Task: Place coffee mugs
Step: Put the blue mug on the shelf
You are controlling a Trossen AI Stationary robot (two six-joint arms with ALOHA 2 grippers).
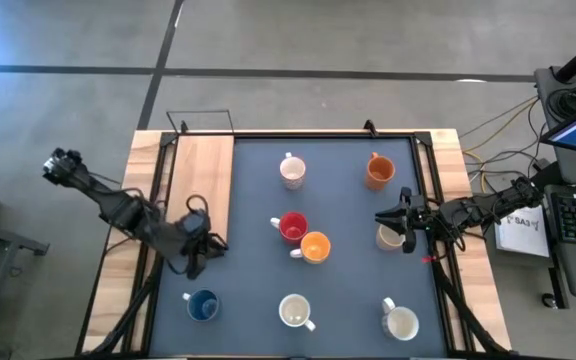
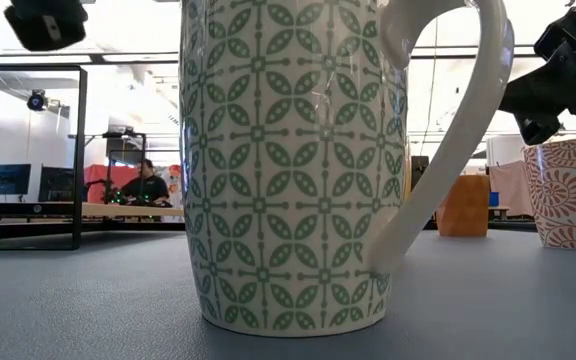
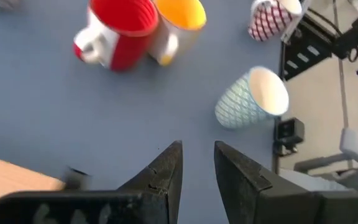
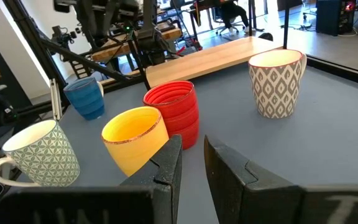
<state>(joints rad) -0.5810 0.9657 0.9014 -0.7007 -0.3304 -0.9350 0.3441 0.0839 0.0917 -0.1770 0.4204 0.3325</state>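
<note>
Blue-grey matting covers the middle of the table (image 1: 258,200), with a bare wooden strip along its left side, and the mugs stand scattered across the mat, apparently laid out for placing. Farthest left, the left end effector (image 3: 197,163) hovers above the seam between wood and mat, its two dark fingers a narrow gap apart and holding nothing; it is moving down toward the blue mug rather than parked. In front of it, near the table's front edge, stands the blue mug (image 1: 202,305). Moving right, a white mug (image 1: 292,170) sits toward the back, and the red mug (image 1: 293,227) and an orange mug (image 1: 314,247) touch one another at the centre, a pairing that would make either awkward to grasp cleanly. Below them, at the front, is the green-patterned mug (image 1: 295,312), upright with its handle to one side; it stands so near the table-level camera that it fills that view. Farther right, a second orange mug (image 1: 379,171) sits at the back and a cream mug with a red pattern (image 1: 401,322) at the front. Between these, the right end effector (image 4: 188,163) hangs just beside a pale mug (image 1: 389,236) near the right edge, fingers narrowly parted and empty, so I judge it is parked there, idle.
</note>
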